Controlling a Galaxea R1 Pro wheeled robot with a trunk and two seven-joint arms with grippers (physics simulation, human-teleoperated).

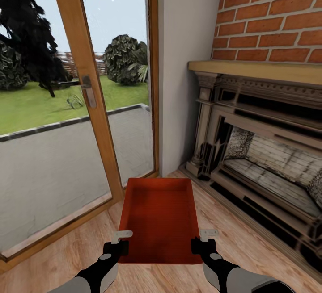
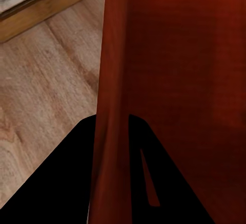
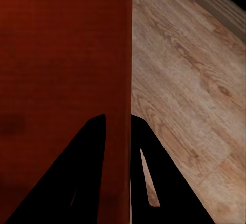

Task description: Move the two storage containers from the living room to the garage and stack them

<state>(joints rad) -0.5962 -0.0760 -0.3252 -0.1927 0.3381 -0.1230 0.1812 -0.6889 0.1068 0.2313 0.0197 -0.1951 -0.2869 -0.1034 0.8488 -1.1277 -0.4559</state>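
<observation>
An orange-red container (image 1: pixel 160 219) sits in the lower middle of the head view, open side up, its long axis running away from the robot toward the corner between the glass door and the fireplace. It is in the living room, above the light wood plank floor (image 1: pixel 250 244); whether it rests on the planks or is lifted clear of them cannot be told.

The left gripper (image 1: pixel 120 243) is clamped on the container's left side wall near the closest corner. In the left wrist view that wall (image 2: pixel 110 131) runs straight between the dark fingers (image 2: pixel 61 183). The right gripper (image 1: pixel 202 241) grips the right side wall at the matching spot, and the right wrist view shows the wall's edge (image 3: pixel 127 131) pinched between its fingers (image 3: pixel 82 172). Holding both long walls at the same height looks meant to keep the wide bin level and stop it twisting while carried.

Beyond the container, the wood-framed glass door (image 1: pixel 85 83) fills the upper left of the head view, with grass and shrubs outside. The brick fireplace (image 1: pixel 268 141) takes the right side.

As I judge it, one container is in hand and the trip to the garage is still ahead.
</observation>
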